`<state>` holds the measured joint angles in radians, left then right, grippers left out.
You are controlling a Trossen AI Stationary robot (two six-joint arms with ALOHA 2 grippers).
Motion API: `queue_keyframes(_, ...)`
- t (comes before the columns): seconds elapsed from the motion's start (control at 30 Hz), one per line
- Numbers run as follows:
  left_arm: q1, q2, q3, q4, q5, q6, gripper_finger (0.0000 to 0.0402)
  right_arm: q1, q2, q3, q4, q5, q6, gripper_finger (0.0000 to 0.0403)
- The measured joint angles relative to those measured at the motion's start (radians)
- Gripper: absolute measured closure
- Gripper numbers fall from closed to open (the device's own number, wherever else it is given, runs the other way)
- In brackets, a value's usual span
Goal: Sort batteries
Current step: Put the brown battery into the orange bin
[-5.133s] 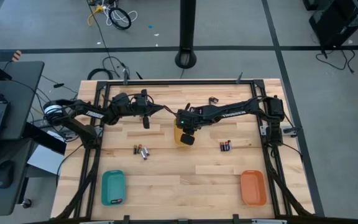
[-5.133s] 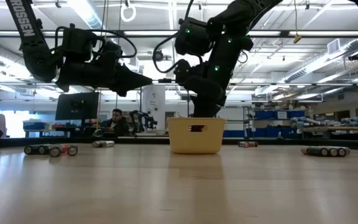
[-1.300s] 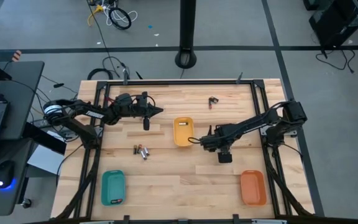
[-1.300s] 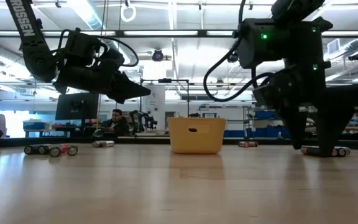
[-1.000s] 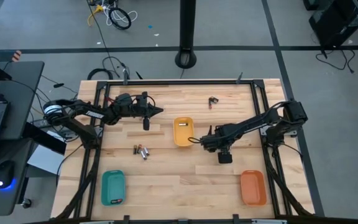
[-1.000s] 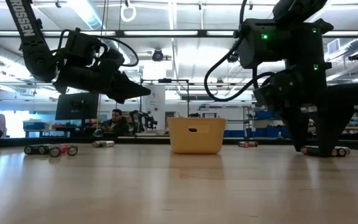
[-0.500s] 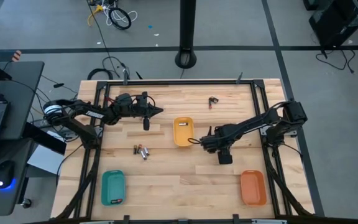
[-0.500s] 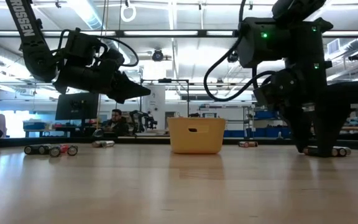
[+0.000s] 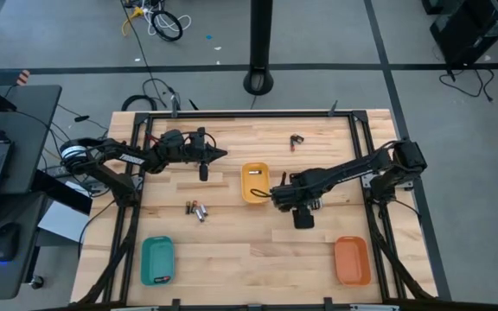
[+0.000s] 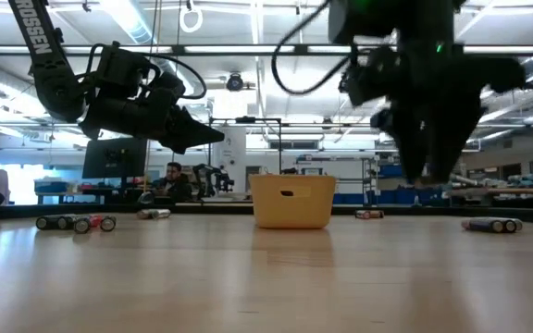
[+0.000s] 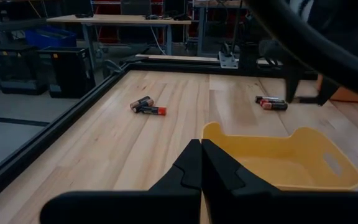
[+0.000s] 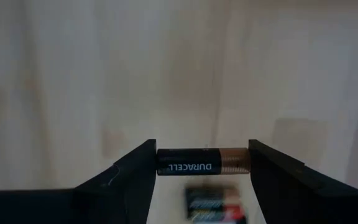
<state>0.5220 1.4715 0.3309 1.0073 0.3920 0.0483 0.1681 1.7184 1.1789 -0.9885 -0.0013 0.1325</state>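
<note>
My right gripper [image 12: 202,163] hangs above the table, just right of the yellow tray [image 9: 254,182], shut on one black battery with a copper end [image 12: 202,161]. More batteries [image 12: 213,208] lie blurred on the wood beneath it. Other batteries lie on their sides at the left middle [image 9: 197,210] and near the far edge [image 9: 296,139]. My left gripper [image 9: 220,155] waits shut above the far left of the table, its tips [image 11: 201,163] pointing toward the yellow tray [image 11: 278,155]. My right gripper pinches the battery lengthwise between its two fingers, one finger on the black end [image 12: 161,161] and the other on the copper end [image 12: 245,161]. The fingers point down from above. The battery hangs level, lifted clear of the table.
A teal tray [image 9: 157,259] stands near the front left and an orange tray [image 9: 352,259] near the front right. In the low view, batteries [image 10: 493,225] lie at the right and others [image 10: 77,223] at the left. A black frame [image 9: 249,114] rims the table.
My right gripper has narrowed its fingers on a battery from the group right of the yellow tray. It has then risen with the battery, drifting toward the table's left and the yellow tray. The other batteries of that group stay on the wood.
</note>
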Motion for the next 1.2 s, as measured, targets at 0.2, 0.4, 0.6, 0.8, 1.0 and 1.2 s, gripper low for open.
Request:
queue_keyframes(0.2, 0.0, 0.0, 0.0, 0.0, 0.0, 0.002, 0.0396, 0.099, -0.001, 0.102, -0.175, -0.056, 0.161, 0.017)
queue_keyframes(0.4, 0.0, 0.0, 0.0, -0.005, 0.0, 0.003, 0.0396, 0.256, -0.003, 0.146, -0.296, -0.17, 0.401, 0.017)
queue_keyframes(0.6, 0.0, 0.0, 0.0, -0.021, 0.0, 0.003, 0.0396, 0.445, -0.004, 0.147, -0.288, -0.253, 0.67, 0.017)
queue_keyframes(0.8, 0.0, 0.0, 0.0, -0.022, 0.001, 0.004, 0.0396, 0.598, -0.004, 0.13, -0.248, -0.253, 0.854, 0.0169)
queue_keyframes(1.0, 0.0, 0.0, 0.0, -0.032, 0.001, 0.012, 0.0396, 0.645, -0.004, 0.034, -0.173, -0.235, 0.876, 0.0169)
queue_keyframes(1.2, 0.0, 0.0, 0.0, -0.046, 0.0, 0.02, 0.0396, 0.655, -0.003, -0.088, -0.051, -0.235, 0.824, 0.0169)
